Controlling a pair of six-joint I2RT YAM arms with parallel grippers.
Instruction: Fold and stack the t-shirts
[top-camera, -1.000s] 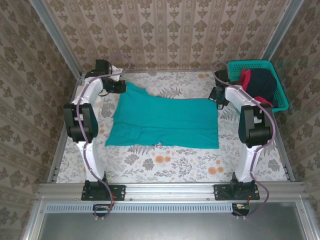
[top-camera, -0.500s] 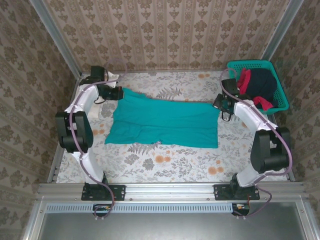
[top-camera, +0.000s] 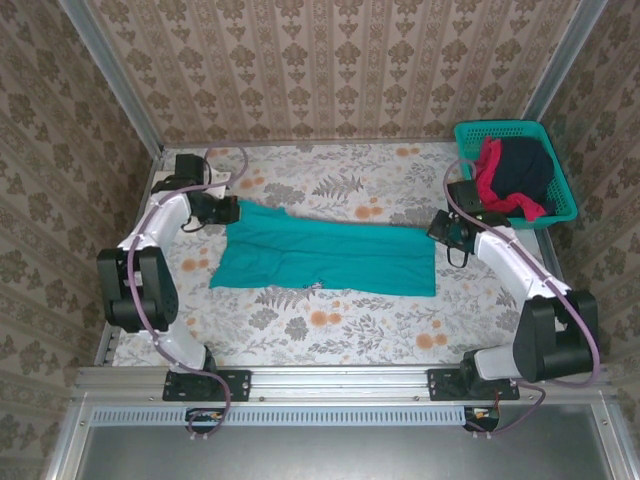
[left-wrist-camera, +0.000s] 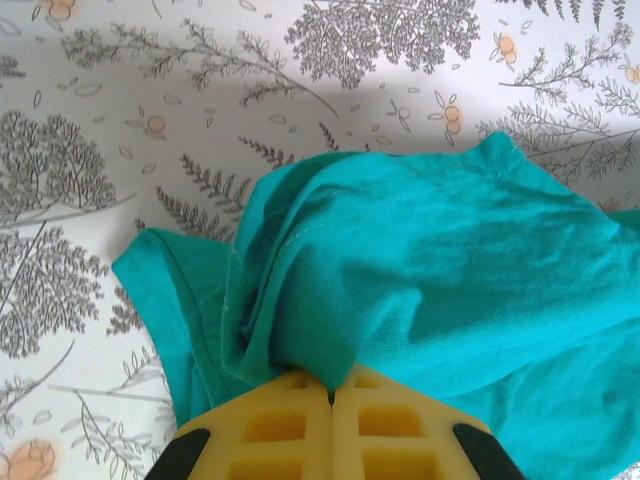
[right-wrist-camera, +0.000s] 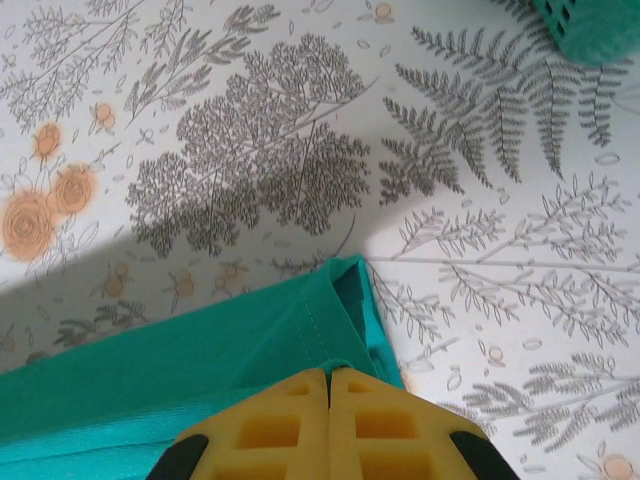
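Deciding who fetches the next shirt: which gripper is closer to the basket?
Right. The right gripper is close to the basket's near-left corner, pinching one end of the teal shirt. The left gripper pinches the shirt's other end, far across the table.

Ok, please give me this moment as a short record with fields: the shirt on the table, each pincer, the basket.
teal t-shirt: spread across the table, gripped at both far corners
left pincer: shut on teal t-shirt, far left corner, cloth bunched there
right pincer: shut on teal t-shirt, far right corner
basket: far right, holds red shirt and dark navy shirt
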